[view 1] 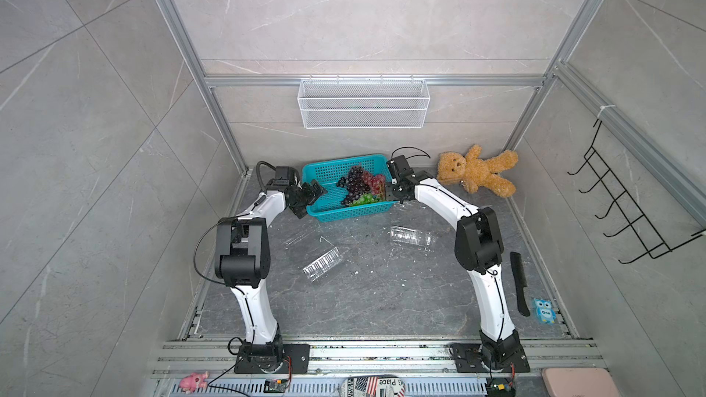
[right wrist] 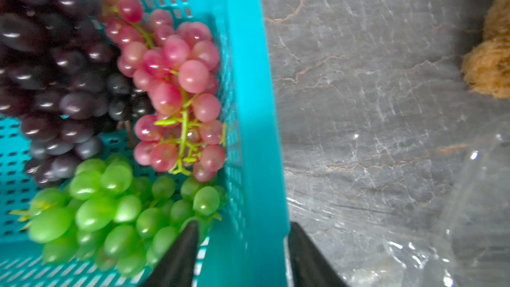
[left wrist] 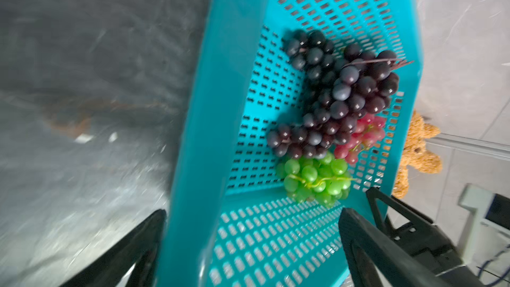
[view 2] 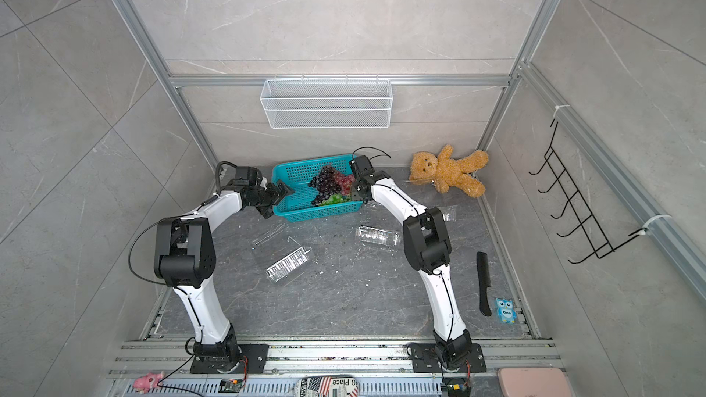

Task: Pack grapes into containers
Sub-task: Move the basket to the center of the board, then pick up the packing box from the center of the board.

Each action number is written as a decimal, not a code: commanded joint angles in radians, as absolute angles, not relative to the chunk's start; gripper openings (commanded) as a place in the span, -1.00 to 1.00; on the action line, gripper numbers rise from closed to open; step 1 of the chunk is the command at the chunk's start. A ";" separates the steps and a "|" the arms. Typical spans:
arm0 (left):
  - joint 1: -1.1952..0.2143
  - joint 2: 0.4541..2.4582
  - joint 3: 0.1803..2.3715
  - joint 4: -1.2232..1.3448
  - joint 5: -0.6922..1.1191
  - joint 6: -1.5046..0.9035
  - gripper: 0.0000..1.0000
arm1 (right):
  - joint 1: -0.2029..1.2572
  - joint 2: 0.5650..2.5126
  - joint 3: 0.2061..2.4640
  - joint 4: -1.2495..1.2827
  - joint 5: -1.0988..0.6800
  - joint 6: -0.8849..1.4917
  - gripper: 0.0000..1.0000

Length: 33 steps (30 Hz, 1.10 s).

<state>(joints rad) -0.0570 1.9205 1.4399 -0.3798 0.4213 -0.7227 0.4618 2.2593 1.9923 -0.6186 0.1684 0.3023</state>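
Both top views are bright and evenly lit by soft light from overhead, and they are sharp across the middle. The shadows under the arms (view 1: 244, 246) on the dark table (view 1: 363, 299) are faint and soft-edged. Wide-lens distortion splays the metal posts (view 1: 174, 32) outward toward ten and two o'clock. In the left wrist view the table is smeared by motion blur, while the grapes (left wrist: 331, 100) stay fairly crisp, each with a small white highlight. The right wrist view is fairly clear: the grapes are mostly crisp, though the teddy bear (right wrist: 488, 64) is out of focus, and glare streaks the clear container (right wrist: 483, 202).
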 commanded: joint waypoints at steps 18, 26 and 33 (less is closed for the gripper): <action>-0.035 1.281 0.820 -0.591 0.309 -0.678 0.98 | 0.697 1.874 1.573 -0.368 0.052 0.338 0.99; -0.030 1.374 0.791 -0.530 0.210 -0.676 0.98 | 0.741 1.871 1.482 -0.331 0.055 0.357 0.98; 0.039 1.506 0.793 -0.441 0.204 -0.684 0.76 | 0.744 1.862 1.450 -0.319 0.060 0.364 0.98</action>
<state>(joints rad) 0.0093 1.4837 0.7750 -0.4980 0.2192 -0.6811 0.7403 1.8885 1.4666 -0.3454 0.0589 0.3473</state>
